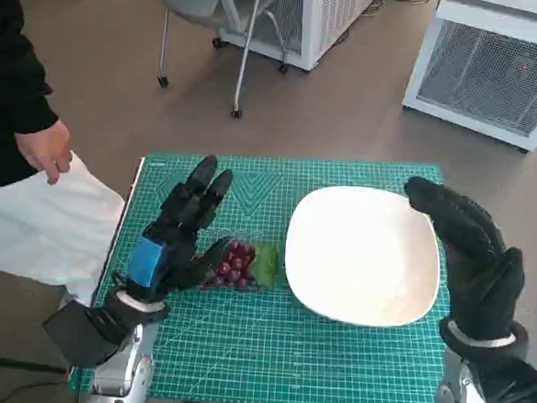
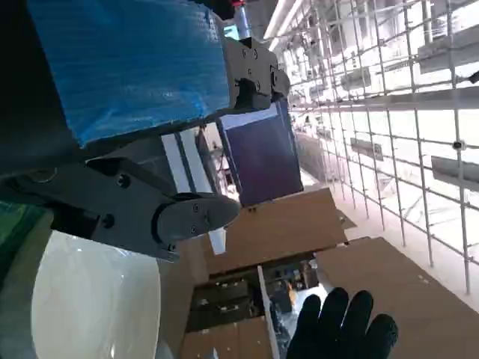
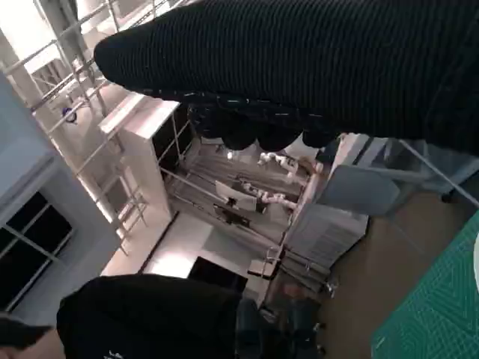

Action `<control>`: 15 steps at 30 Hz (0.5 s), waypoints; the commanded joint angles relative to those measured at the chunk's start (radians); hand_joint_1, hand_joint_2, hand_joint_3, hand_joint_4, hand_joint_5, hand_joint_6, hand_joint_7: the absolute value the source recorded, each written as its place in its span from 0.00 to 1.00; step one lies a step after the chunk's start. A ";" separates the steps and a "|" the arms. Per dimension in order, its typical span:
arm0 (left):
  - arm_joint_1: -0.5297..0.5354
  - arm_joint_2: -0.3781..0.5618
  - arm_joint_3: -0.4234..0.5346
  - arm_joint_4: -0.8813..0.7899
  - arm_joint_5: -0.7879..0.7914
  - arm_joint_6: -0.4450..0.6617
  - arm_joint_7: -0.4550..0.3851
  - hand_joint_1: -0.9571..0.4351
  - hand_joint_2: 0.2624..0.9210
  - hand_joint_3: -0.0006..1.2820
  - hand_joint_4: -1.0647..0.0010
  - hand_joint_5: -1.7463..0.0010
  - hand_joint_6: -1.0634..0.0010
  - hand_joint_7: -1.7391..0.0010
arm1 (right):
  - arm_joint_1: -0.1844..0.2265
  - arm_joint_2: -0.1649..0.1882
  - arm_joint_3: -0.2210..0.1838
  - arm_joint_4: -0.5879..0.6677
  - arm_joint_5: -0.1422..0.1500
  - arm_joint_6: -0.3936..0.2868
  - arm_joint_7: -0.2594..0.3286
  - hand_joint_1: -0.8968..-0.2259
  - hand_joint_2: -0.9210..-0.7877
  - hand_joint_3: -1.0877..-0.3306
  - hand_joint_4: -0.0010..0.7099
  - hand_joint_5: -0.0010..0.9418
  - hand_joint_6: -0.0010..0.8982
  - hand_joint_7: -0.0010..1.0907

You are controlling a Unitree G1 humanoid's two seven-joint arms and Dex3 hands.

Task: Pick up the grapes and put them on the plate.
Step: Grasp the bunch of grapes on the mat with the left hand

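A bunch of dark red grapes (image 1: 233,264) with a green leaf (image 1: 266,265) lies on the green cutting mat (image 1: 267,349), just left of the white plate (image 1: 364,254). My left hand (image 1: 176,237) hovers high above the table, to the left of the grapes, fingers spread and pointing away, the thumb reaching toward the bunch; it holds nothing. My right hand (image 1: 472,262) is raised at the plate's right edge, fingers apart and empty. In the left wrist view the plate's rim (image 2: 90,307) and the gloved right hand (image 2: 340,329) show; the grapes are hidden there.
A person's hand (image 1: 46,149) and dark sleeve (image 1: 9,82) sit at the left over a white cloth (image 1: 36,227). A chair's legs (image 1: 241,61) and white cabinets (image 1: 494,70) stand beyond the table. The right wrist view shows a person in black (image 3: 157,318).
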 commanded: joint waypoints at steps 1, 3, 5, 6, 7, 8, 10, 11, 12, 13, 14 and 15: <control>0.005 0.003 -0.003 -0.015 -0.009 0.005 -0.005 0.52 1.00 0.35 0.80 1.00 0.78 0.96 | 0.018 -0.002 -0.006 -0.005 0.012 0.019 -0.002 0.49 0.00 0.56 0.53 0.00 0.03 0.60; 0.004 0.003 -0.003 -0.015 -0.010 0.006 -0.006 0.52 1.00 0.35 0.80 1.00 0.78 0.96 | 0.018 -0.003 -0.006 -0.006 0.012 0.020 -0.001 0.49 0.00 0.56 0.53 0.00 0.03 0.60; 0.004 0.002 -0.004 -0.016 -0.011 0.007 -0.007 0.52 1.00 0.35 0.80 1.00 0.78 0.96 | 0.019 -0.004 -0.007 -0.006 0.013 0.020 0.000 0.49 0.00 0.56 0.53 0.00 0.03 0.60; 0.005 0.001 -0.004 -0.017 -0.010 0.007 -0.007 0.52 1.00 0.35 0.80 1.00 0.78 0.96 | 0.018 -0.004 -0.008 -0.006 0.014 0.020 0.001 0.49 0.00 0.56 0.53 0.00 0.03 0.60; 0.005 0.001 -0.004 -0.018 -0.010 0.007 -0.007 0.52 1.00 0.35 0.80 1.00 0.78 0.96 | 0.018 -0.004 -0.008 -0.005 0.015 0.021 0.002 0.49 0.00 0.56 0.53 0.00 0.03 0.60; 0.005 0.001 -0.005 -0.018 -0.010 0.008 -0.007 0.52 1.00 0.35 0.80 1.00 0.78 0.96 | 0.018 -0.005 -0.009 -0.005 0.017 0.021 0.003 0.49 0.00 0.56 0.53 0.00 0.03 0.60; 0.004 0.001 -0.005 -0.019 -0.011 0.009 -0.007 0.52 1.00 0.35 0.80 1.00 0.78 0.96 | 0.018 -0.006 -0.009 -0.004 0.019 0.021 0.005 0.49 0.00 0.56 0.53 0.00 0.03 0.60; 0.004 0.001 -0.005 -0.019 -0.011 0.010 -0.007 0.52 1.00 0.35 0.80 1.00 0.78 0.96 | 0.019 -0.006 -0.009 -0.005 0.020 0.022 0.005 0.49 0.00 0.56 0.53 0.00 0.03 0.60; 0.004 0.001 -0.005 -0.019 -0.012 0.011 -0.008 0.52 1.00 0.35 0.80 1.00 0.78 0.96 | 0.019 -0.006 -0.009 -0.005 0.021 0.022 0.006 0.49 0.00 0.56 0.53 0.00 0.03 0.60; 0.004 0.001 -0.005 -0.019 -0.013 0.012 -0.008 0.52 1.00 0.35 0.80 1.00 0.78 0.96 | 0.020 -0.006 -0.010 -0.006 0.021 0.023 0.006 0.49 0.00 0.56 0.53 0.00 0.03 0.60; 0.004 0.001 -0.004 -0.020 -0.014 0.013 -0.009 0.52 1.00 0.35 0.80 1.00 0.78 0.96 | 0.020 -0.006 -0.010 -0.007 0.022 0.024 0.006 0.49 0.00 0.56 0.53 0.00 0.03 0.60; 0.004 0.001 -0.004 -0.020 -0.015 0.014 -0.010 0.52 1.00 0.35 0.80 1.00 0.78 0.96 | 0.021 -0.006 -0.010 -0.008 0.023 0.024 0.007 0.49 0.00 0.56 0.54 0.01 0.03 0.60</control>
